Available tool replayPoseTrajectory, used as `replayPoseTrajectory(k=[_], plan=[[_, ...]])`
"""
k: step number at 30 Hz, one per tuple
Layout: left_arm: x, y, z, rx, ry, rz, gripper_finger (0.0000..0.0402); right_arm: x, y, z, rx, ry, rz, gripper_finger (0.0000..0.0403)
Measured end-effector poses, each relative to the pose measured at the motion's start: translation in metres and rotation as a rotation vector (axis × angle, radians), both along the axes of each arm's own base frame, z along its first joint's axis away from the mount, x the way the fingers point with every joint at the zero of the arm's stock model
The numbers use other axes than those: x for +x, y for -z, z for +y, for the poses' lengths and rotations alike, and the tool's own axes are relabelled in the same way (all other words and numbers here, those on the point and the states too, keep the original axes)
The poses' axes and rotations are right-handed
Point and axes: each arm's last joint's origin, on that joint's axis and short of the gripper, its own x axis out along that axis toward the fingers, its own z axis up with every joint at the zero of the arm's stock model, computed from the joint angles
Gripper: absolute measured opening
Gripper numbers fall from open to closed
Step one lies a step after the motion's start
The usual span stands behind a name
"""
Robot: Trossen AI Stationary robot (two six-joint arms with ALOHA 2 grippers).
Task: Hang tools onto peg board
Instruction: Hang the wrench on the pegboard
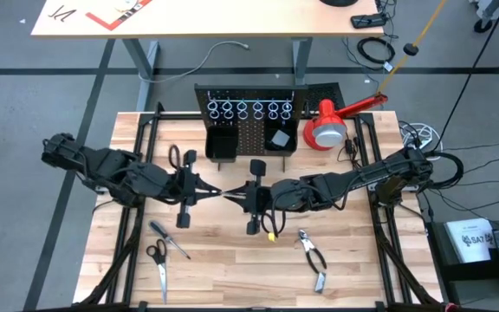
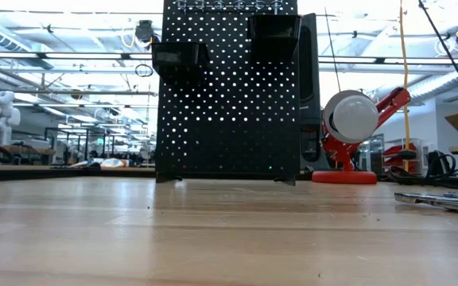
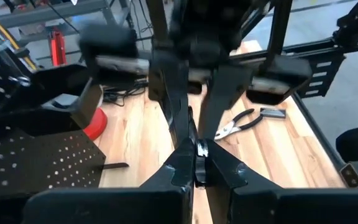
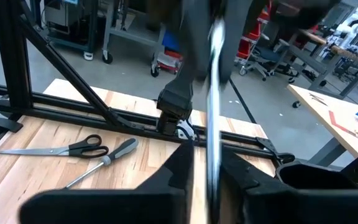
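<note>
The black peg board [image 1: 249,121] [image 2: 229,95] stands upright at the table's far edge, with a row of silver rings along its top and two black bins. Both arms meet over the table's middle, fingertips facing. My left gripper [image 1: 217,192] [image 3: 197,163] is shut on one end of a thin silver wrench [image 4: 215,93]. My right gripper [image 1: 233,195] [image 4: 211,177] is open a little, a finger on either side of the wrench's other end. Scissors [image 1: 158,264], a screwdriver [image 1: 170,238] and pliers [image 1: 314,256] lie flat on the near part of the table. My left gripper pinches the wrench's end [image 3: 199,152] between its two fingertips. The fingers come nearly level from the table's left and lie along the wrench. The wrench is lifted clear of the table and reaches on toward the right gripper.
A red-and-white lamp [image 1: 332,126] [image 2: 356,119] stands right of the peg board. A flat black slotted panel [image 1: 323,89] lies at the far right. A black metal frame [image 1: 137,165] runs along the table's sides.
</note>
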Motion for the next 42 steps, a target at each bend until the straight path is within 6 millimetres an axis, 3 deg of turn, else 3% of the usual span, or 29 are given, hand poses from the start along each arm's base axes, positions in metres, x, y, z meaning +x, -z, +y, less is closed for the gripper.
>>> replayPoseTrajectory(k=[9, 18, 29, 42], plan=[[-0.031, -0.066, 0.020, 0.020, -0.077, -0.069, 0.0022, -0.003, 0.008, 0.001, 0.049, 0.003, 0.071, 0.0097], [-0.031, -0.100, 0.050, 0.054, -0.232, 0.006, 0.0022, -0.004, 0.012, 0.000, 0.089, 0.023, 0.113, 0.0104], [-0.016, -0.114, 0.082, -0.006, -0.431, 0.045, 0.0022, -0.010, 0.020, 0.011, 0.105, -0.014, 0.198, 0.0104], [-0.026, -0.116, 0.099, -0.098, -0.546, 0.097, 0.0022, -0.014, 0.024, 0.017, 0.089, -0.026, 0.243, 0.0105]])
